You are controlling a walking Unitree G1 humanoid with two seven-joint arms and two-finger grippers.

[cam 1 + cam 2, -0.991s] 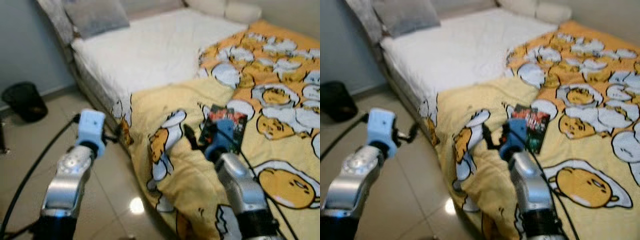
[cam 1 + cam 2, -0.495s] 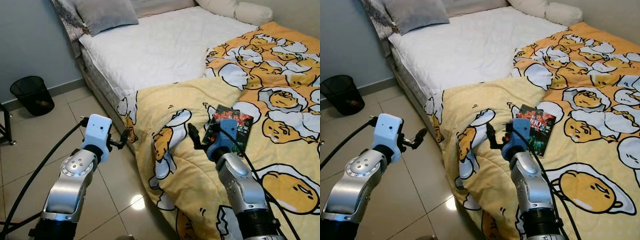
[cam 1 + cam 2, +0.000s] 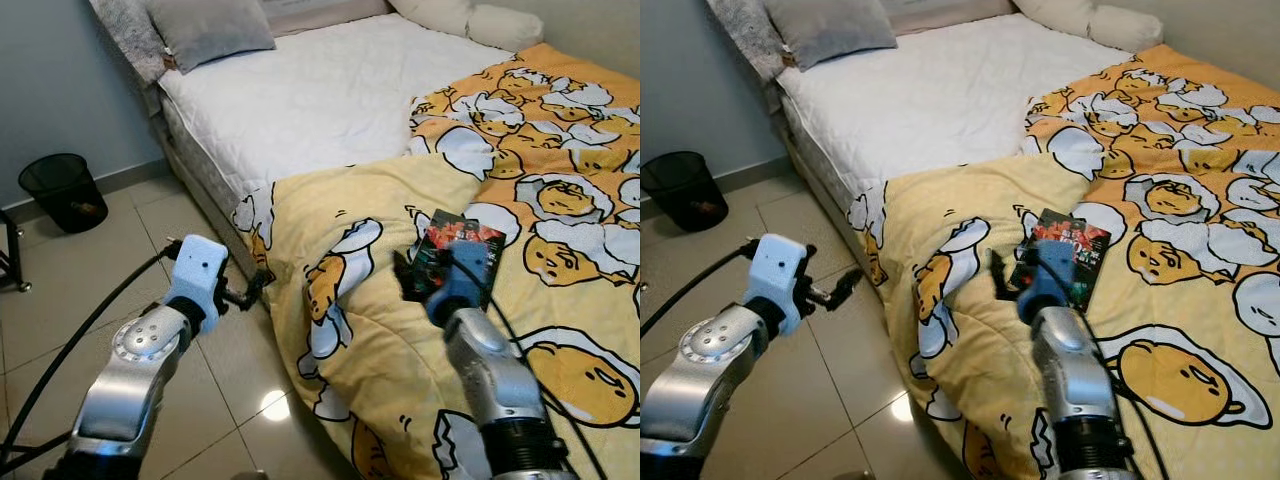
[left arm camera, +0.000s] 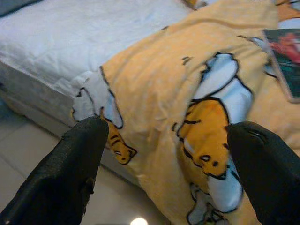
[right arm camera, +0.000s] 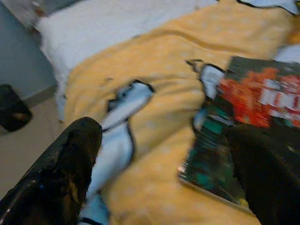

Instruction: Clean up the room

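Cleanup looks barely begun: book [image 3: 1058,252] lies on yellow blanket [image 3: 400,330], nothing picked up yet. Right gripper [image 5: 164,154] hovers just short of book, fingers wide, empty. Left gripper [image 4: 166,159] near bed [image 3: 320,90] edge, fingers wide too. Count: 1 book, 1 blanket, 1 bin [image 3: 62,188], 3 pillows.

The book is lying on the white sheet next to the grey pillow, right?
Not quite. The book is lying on the yellow egg-print blanket, just ahead of the right gripper, far from the grey pillow. The left eye view shows it.
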